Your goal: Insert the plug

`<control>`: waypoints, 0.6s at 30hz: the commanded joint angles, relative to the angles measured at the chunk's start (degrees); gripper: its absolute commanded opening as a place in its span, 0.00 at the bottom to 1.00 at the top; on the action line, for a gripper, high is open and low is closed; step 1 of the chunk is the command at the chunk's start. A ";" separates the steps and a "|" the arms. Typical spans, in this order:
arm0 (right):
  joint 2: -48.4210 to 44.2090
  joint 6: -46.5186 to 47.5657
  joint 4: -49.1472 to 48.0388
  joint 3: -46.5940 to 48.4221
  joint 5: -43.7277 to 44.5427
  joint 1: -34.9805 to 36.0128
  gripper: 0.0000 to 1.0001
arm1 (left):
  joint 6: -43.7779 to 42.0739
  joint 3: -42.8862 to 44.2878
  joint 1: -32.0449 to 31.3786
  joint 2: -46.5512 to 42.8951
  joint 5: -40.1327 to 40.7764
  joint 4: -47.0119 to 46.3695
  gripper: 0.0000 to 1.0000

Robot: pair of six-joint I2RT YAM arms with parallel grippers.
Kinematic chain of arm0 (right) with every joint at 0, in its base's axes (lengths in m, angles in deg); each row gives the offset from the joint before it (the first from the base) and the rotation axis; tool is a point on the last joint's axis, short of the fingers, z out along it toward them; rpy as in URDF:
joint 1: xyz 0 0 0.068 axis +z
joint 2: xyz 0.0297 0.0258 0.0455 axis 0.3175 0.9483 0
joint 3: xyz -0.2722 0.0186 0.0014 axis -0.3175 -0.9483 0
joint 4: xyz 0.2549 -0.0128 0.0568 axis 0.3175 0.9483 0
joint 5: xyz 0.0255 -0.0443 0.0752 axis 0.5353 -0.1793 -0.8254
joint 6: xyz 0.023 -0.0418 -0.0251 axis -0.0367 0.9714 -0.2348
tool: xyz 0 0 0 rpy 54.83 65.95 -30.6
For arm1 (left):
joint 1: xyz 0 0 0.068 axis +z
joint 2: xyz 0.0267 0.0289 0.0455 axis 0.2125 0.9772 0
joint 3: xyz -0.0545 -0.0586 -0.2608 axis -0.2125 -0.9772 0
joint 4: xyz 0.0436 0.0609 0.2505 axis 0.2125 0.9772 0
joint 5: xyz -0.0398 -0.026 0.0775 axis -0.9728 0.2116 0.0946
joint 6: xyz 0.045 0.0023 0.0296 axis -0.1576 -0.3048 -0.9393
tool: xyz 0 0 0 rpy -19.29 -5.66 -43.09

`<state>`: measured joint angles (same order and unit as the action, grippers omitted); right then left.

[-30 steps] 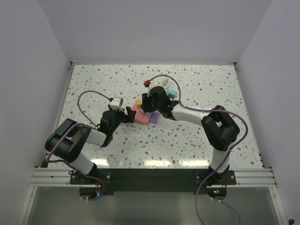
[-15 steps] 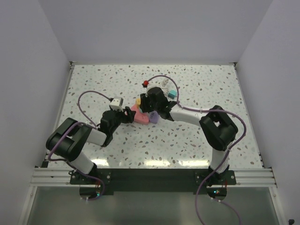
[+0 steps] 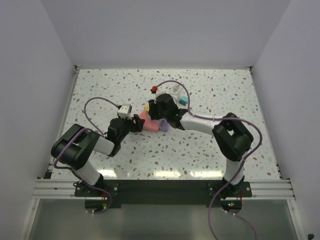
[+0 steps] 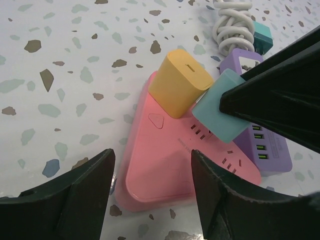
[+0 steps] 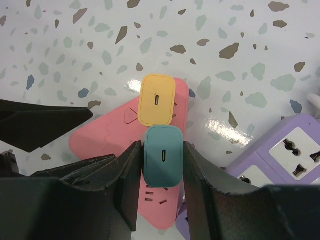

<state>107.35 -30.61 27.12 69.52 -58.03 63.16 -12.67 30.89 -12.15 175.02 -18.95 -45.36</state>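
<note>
The right end effector is clenched on the teal plug, one dark finger against each long side. The plug hangs over the face of the pink power strip, just beside the yellow plug, which stands on the strip near one of its rounded corners. From the left wrist camera the teal plug looks tilted, with its lower edge down at the strip's face. Its prongs are hidden under its body, so I cannot tell whether they have entered any slots. The right arm's fingers also block the far side of the plug in that view.

The left end effector is released, its jaws parted over the near side of the pink strip. One finger sits just off the strip's edge and the other covers part of its face. Whether either pad presses on the strip cannot be made out.

A purple power strip lies against the pink one. The right wrist view cuts it off, and the right fingers cover part of it. Beyond it are a coiled white cable and a small teal block, the cable cropped by the top of the left wrist view. All of this rests on the speckled counter. In the overhead view the two end effectors crowd together, and the teal plug is too small and too covered to pick out.
</note>
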 commanded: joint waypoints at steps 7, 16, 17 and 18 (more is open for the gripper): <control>0.27 1.80 -1.83 1.06 3.32 0.71 0.00 | 0.45 1.39 0.43 0.66 -0.14 -3.71 0.66; 1.24 1.54 -3.06 0.53 3.41 0.80 0.00 | 0.53 1.48 0.43 0.75 -1.81 -3.89 0.64; 1.50 1.62 -3.24 0.53 3.41 0.97 0.00 | 0.53 1.39 0.43 0.66 -1.90 -3.98 0.64; 1.59 1.54 -3.33 0.53 3.41 0.97 0.00 | 0.53 1.39 0.43 0.66 -1.90 -3.98 0.64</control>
<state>107.81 -29.58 26.77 69.52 -55.89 63.75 -12.67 30.91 -12.11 175.39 -20.19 -45.51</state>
